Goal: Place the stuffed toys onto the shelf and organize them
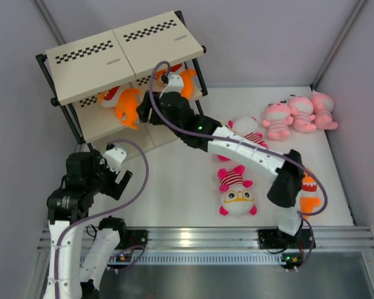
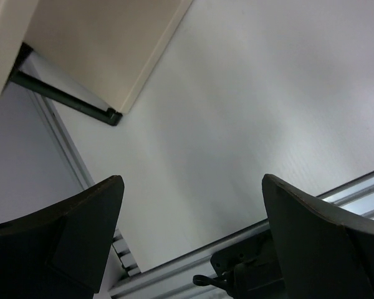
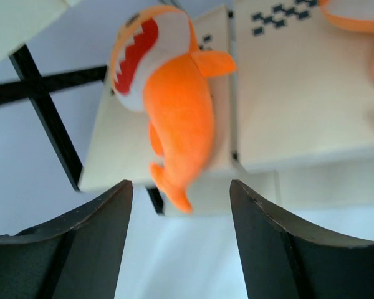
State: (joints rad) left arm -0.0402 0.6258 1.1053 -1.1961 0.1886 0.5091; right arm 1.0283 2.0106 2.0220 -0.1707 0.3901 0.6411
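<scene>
The shelf point(image 1: 87, 62) stands at the far left. One orange stuffed toy point(image 1: 123, 103) lies on its middle board, another point(image 1: 187, 81) further right on the same board. My right gripper point(image 1: 142, 116) sits just in front of that board. In the right wrist view the right gripper point(image 3: 181, 194) is open with nothing between its fingers, and the orange toy point(image 3: 174, 106) rests on the board point(image 3: 287, 93), its tail over the edge. Three pink toys point(image 1: 301, 113) lie far right. Two white-headed striped toys point(image 1: 237, 190) point(image 1: 249, 132) lie mid-table. My left gripper point(image 1: 121, 180) point(image 2: 193, 187) hangs open and holds nothing.
A third orange toy point(image 1: 309, 194) lies beside the right arm's base, partly hidden by the arm. The right arm stretches diagonally across the table over one striped toy. A shelf corner point(image 2: 106, 50) shows above the left gripper. Walls close in on both sides.
</scene>
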